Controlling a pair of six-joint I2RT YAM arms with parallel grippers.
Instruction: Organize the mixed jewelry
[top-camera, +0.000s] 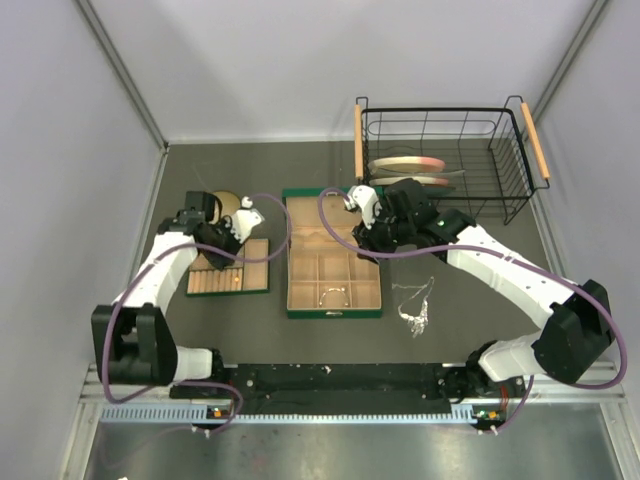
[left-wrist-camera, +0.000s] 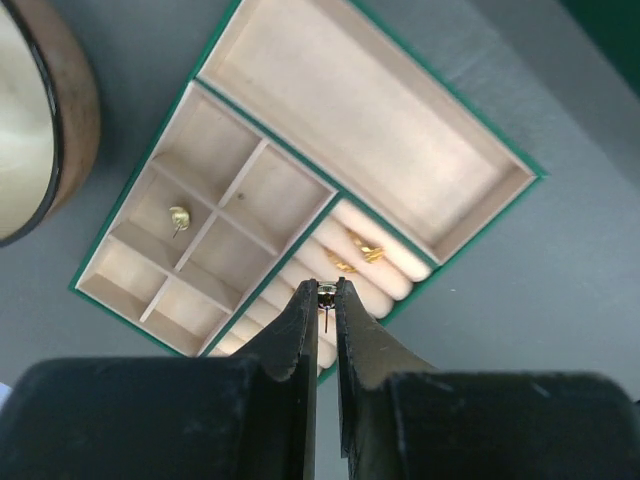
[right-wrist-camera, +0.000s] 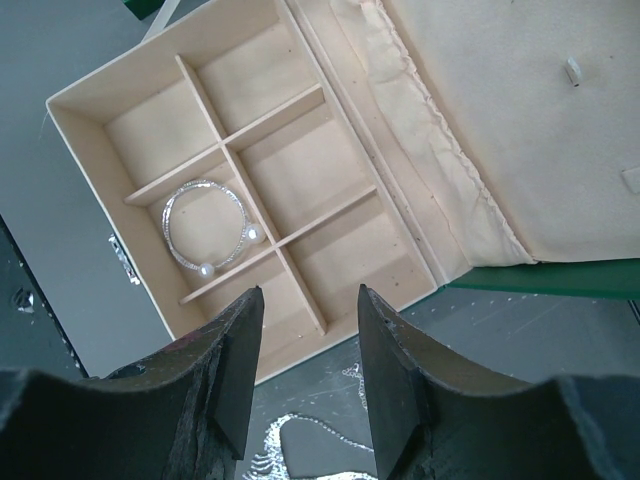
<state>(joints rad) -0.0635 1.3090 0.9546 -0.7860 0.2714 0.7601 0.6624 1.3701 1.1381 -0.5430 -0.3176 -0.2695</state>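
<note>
My left gripper (left-wrist-camera: 326, 290) is shut on a tiny stud earring (left-wrist-camera: 327, 294), pin hanging down, held above the ring rolls of a small green tray (left-wrist-camera: 370, 130). A gold stud (left-wrist-camera: 179, 217) lies in one small compartment and gold bits (left-wrist-camera: 358, 250) sit on the rolls. In the top view this gripper (top-camera: 228, 252) hovers over that tray (top-camera: 255, 282). My right gripper (right-wrist-camera: 310, 290) is open and empty above the right edge of the green box (right-wrist-camera: 150, 130). A silver bracelet hoop (right-wrist-camera: 205, 225) with pearl ends lies in one compartment. A silver chain necklace (right-wrist-camera: 300, 440) lies on the table below the jaws and also shows in the top view (top-camera: 415, 305).
A round wooden bowl (top-camera: 226, 205) stands just behind the small tray. A black wire basket (top-camera: 440, 160) with plates stands at the back right. The green box (top-camera: 333, 265) lies open in the middle, lid lining toward the back.
</note>
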